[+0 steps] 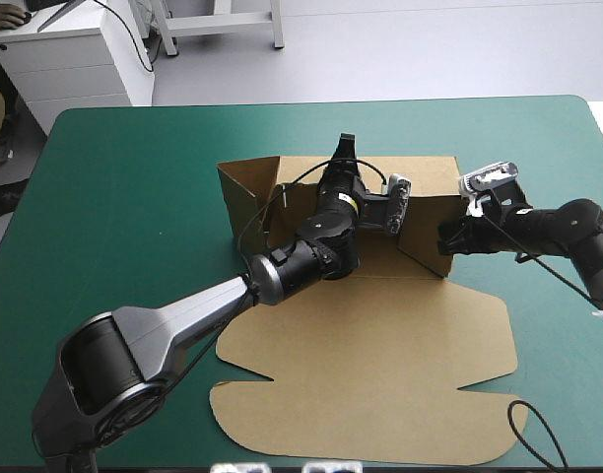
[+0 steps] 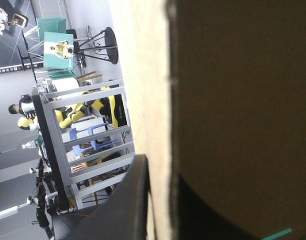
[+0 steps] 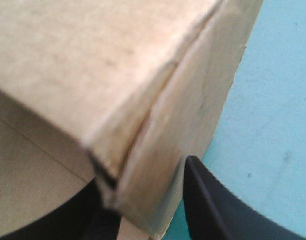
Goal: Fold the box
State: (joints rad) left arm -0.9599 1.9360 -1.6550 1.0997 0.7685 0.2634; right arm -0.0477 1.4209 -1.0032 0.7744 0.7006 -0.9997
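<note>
Pinching the far wall of the box [image 1: 380, 365] in the left gripper [image 1: 344, 148] and its right wall in the right gripper [image 1: 449, 239], keep both upright and square.

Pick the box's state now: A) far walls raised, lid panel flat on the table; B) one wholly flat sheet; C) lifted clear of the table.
A: in the high view the box has its far walls standing, while its lid panel lies flat on the teal-green cover.
</note>
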